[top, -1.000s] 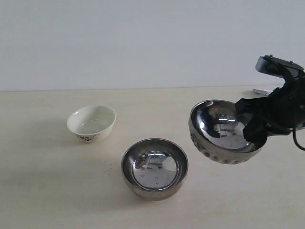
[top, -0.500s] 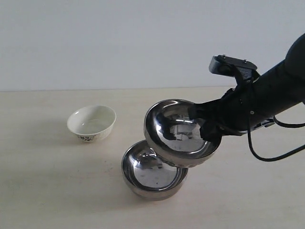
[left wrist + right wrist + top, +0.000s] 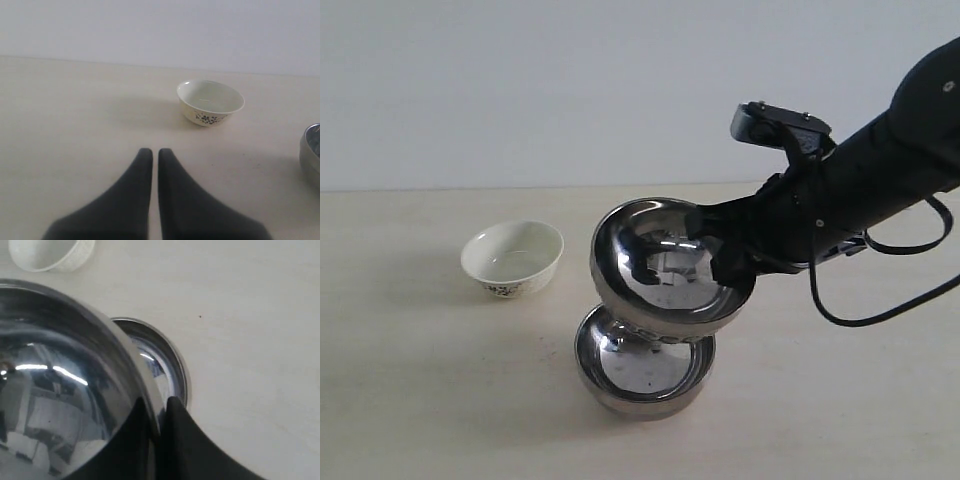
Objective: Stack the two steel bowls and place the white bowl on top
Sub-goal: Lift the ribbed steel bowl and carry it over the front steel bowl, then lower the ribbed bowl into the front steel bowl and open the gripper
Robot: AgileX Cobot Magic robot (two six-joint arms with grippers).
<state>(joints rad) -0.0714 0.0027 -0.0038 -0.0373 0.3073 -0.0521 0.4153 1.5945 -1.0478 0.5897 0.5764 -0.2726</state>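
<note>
The pale wooden table [image 3: 420, 400] spans the scene in front of a plain light wall. The black right arm [image 3: 880, 170] comes in from the right of the exterior view and slopes down toward the middle, its wrist bent so the right gripper [image 3: 720, 250] points mostly down and tilts leftward. The fingers [image 3: 177, 430] pinch the rim of the upper steel bowl [image 3: 650, 270], one inside the wall and one outside, clamped tight on the metal. This bowl is off the table and hangs over the lower steel bowl [image 3: 645, 375]. Its mouth faces up but tips toward the camera, so the mirrored inside shows. Being round, it has no long axis. Whether its underside touches the bowl beneath cannot be told. The lower steel bowl sits upright on the table, mouth up, partly covered by the one above. The white bowl [image 3: 512, 257] stands upright to the left, well apart from both, its dark floral pattern near the base. The left gripper [image 3: 151, 155] hovers above bare table, its fingers drawn together with only a sliver between them, grasping nothing.
</note>
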